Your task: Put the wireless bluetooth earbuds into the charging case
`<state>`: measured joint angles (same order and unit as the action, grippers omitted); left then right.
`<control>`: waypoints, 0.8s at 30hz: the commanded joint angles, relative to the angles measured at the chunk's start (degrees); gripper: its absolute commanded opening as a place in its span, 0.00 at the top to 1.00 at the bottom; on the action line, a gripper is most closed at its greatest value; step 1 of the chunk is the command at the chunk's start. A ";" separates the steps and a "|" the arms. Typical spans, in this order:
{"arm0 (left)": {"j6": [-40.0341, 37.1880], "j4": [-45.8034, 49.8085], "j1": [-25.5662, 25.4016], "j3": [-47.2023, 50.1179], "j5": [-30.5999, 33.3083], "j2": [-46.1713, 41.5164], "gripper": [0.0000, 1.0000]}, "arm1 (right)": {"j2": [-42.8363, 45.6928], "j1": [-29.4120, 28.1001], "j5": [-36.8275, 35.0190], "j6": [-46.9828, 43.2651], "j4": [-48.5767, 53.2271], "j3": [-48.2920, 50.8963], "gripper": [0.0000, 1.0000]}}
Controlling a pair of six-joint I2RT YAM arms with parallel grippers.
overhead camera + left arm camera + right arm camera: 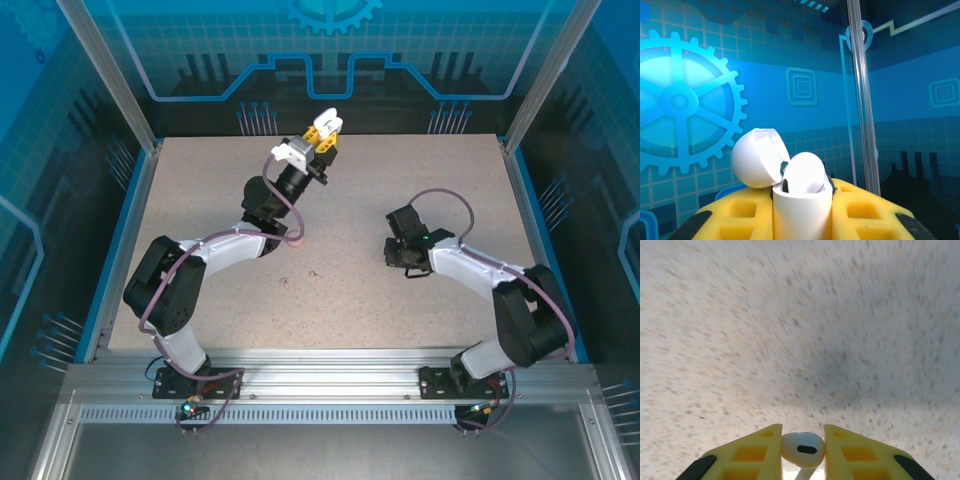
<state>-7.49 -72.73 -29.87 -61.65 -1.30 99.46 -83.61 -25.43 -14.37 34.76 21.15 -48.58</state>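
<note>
one white earbud (802, 447) is pinched at its bulb between the yellow fingers (760, 452) of the right gripper (801, 437), which are closed in tight on it, with its stem pointing back toward the wrist. this gripper hangs low over the speckled table (420, 180), right of the middle. a second white earbud (805, 172) sits in the mouth of the white case (802, 215), whose lid (757, 157) is swung open to the left. the left gripper (326, 123) is clamped on that case, lifted high at the far edge of the table. two tiny pinkish earbuds (285, 282) (317, 271) lie on the table, near each other, between the arms. a pink case (297, 240) lies just beside the left arm.
</note>
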 commanded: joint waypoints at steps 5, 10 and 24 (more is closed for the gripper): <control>-0.07 -2.51 -0.33 -0.35 -1.07 -2.26 1.00 | 7.92 0.69 0.36 -13.73 -11.77 -7.06 0.76; -0.45 -2.30 -0.32 -0.23 -1.25 -2.43 1.00 | 8.51 0.73 2.33 -20.09 -13.35 -18.18 0.76; -0.86 -1.78 -0.28 -1.02 -1.95 -1.73 1.00 | -1.19 0.75 15.56 -27.65 -14.25 -48.78 0.75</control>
<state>-7.64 -72.66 -29.87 -61.67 -2.00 99.46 -81.87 -25.06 -3.38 9.08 7.01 -93.76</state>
